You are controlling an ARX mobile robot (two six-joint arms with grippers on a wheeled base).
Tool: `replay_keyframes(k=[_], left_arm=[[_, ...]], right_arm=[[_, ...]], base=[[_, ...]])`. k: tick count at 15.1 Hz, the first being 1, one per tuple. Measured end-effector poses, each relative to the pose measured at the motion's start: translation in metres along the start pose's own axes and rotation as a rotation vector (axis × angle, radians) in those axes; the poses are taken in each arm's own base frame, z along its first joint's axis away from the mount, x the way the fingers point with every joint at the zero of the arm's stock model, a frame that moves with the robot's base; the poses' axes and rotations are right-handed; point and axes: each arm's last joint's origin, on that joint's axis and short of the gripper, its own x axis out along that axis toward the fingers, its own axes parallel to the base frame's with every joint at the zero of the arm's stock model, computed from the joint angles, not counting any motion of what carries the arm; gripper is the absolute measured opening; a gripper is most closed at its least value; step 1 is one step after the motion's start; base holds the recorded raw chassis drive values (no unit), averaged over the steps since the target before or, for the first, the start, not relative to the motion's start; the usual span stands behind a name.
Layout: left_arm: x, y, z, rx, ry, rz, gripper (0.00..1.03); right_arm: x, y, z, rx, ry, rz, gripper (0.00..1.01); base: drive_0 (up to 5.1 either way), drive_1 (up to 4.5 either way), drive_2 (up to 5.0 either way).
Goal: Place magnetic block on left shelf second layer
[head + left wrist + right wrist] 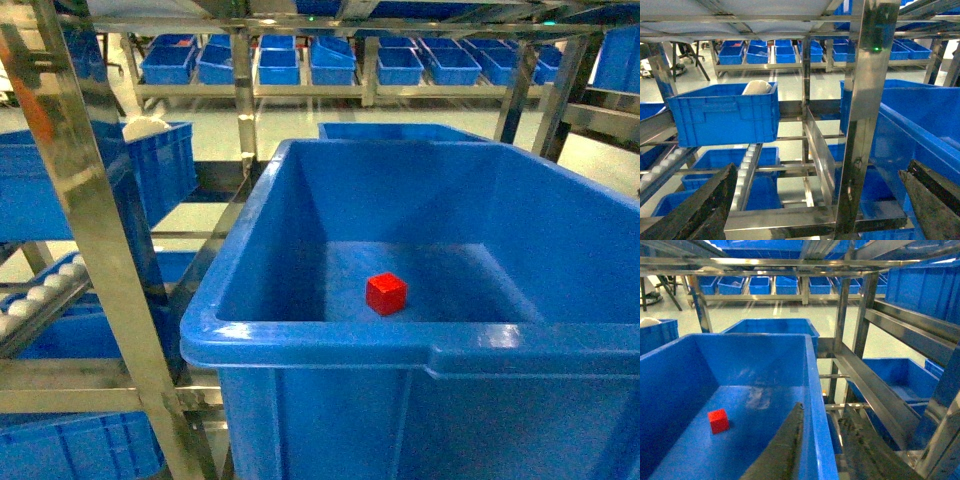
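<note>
You see the small glossy red magnetic cube (386,293) resting flat on the floor of the large deep blue plastic crate (300,340), one corner turned toward you, no long axis; your left gripper (815,210) hangs wide open beside the steel rack post (860,125); your right gripper (822,450) is open and empty over the crate's rim.

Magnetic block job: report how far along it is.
Nothing looks done yet. The magnetic block lies on the floor of the big blue crate, ungripped. The right gripper hangs open over the crate's right rim; the left gripper is open, facing the steel rack. Left: grasp the block, carry it to the left shelf's second layer.
</note>
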Motion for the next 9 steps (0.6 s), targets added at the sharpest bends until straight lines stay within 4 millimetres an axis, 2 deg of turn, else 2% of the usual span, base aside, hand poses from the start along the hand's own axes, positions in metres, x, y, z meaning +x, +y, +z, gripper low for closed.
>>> replay_keyframes(k=[1,2,9], left_arm=[[0.000,0.000,0.000,0.000,0.000,0.001,0.98],[0.000,0.000,0.000,0.000,0.000,0.001,0.98],[0.000,0.000,0.000,0.000,0.000,0.000,0.98]], right_arm=[[-0.004,0.001,-0.005,-0.004,0.008,0.005,0.16],[-0.009,0.001,-0.008,-0.005,0.000,0.005,0.03],[-0.033,0.000,-0.023,-0.008,-0.006,0.005,0.02]], base=[[0.0,0.00,0.0],[0.0,0.00,0.0],[0.0,0.00,0.0]])
